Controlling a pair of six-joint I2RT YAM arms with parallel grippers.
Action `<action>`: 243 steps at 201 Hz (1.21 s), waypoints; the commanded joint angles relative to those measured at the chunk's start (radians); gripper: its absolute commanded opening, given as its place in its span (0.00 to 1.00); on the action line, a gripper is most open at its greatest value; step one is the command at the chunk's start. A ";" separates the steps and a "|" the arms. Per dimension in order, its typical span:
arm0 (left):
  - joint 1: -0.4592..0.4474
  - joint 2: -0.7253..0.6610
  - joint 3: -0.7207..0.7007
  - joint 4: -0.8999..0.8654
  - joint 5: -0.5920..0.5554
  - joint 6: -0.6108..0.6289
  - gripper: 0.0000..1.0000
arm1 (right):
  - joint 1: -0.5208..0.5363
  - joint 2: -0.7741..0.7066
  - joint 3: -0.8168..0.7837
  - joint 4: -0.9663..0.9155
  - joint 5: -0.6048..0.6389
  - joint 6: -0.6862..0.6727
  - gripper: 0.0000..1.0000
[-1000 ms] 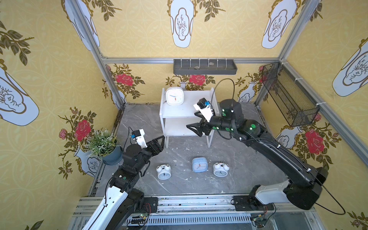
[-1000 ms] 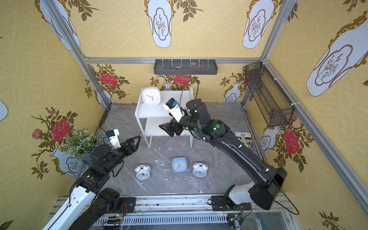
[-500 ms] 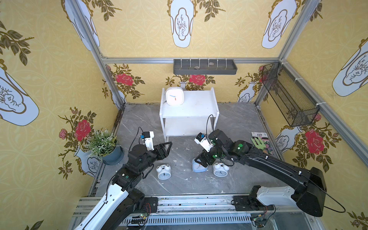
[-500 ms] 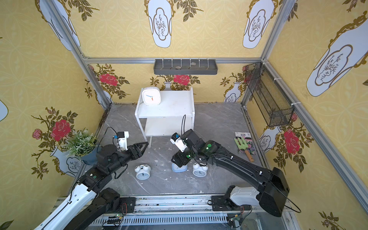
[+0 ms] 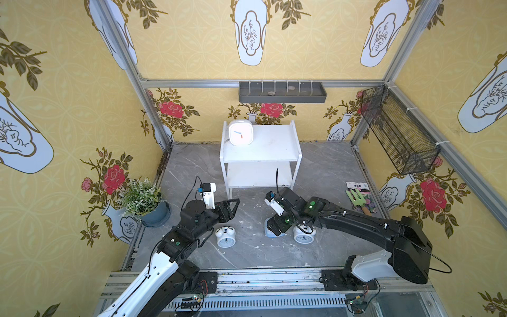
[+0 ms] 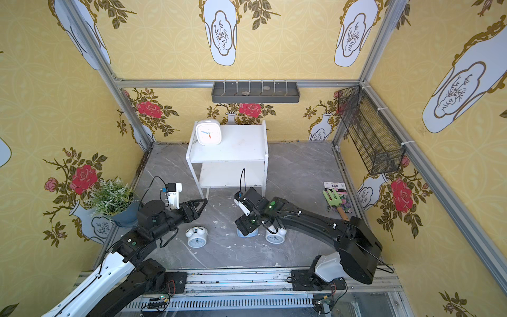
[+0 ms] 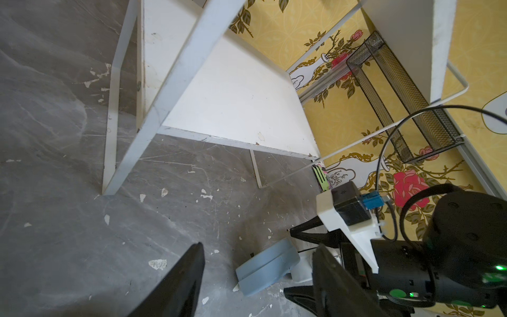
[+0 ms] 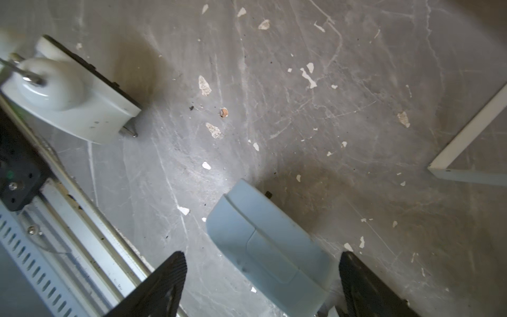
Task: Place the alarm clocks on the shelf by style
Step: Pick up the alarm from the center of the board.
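right gripper (image 8: 260, 259): jaws stood wide, straddling the light blue clock (image 8: 247, 219) on the floor; a gap showed at each side, so no grip. one twin-bell clock (image 5: 304, 236) stood just outside those jaws. left gripper (image 7: 259, 245): jaws were partly apart and empty, with the shelf (image 5: 271, 153) ahead of them and the second twin-bell clock (image 5: 225, 238) near, back of the tips. the white square clock (image 5: 241, 133) sat on the shelf's top board, well apart from both.

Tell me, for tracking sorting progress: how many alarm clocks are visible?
4. White square clock on the shelf's top board; light blue clock on the floor under the right tool; one twin-bell clock beside it; another twin-bell clock by the left arm.
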 commanded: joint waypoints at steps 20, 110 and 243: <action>0.000 -0.017 -0.009 0.028 0.012 0.019 0.67 | -0.016 0.000 -0.018 0.070 0.005 0.016 0.91; 0.000 -0.001 0.003 0.042 0.007 0.031 0.67 | 0.000 0.018 -0.048 0.095 -0.077 0.045 0.80; 0.000 0.019 0.018 0.038 -0.012 0.045 0.68 | 0.065 -0.046 -0.114 0.153 -0.025 0.113 0.48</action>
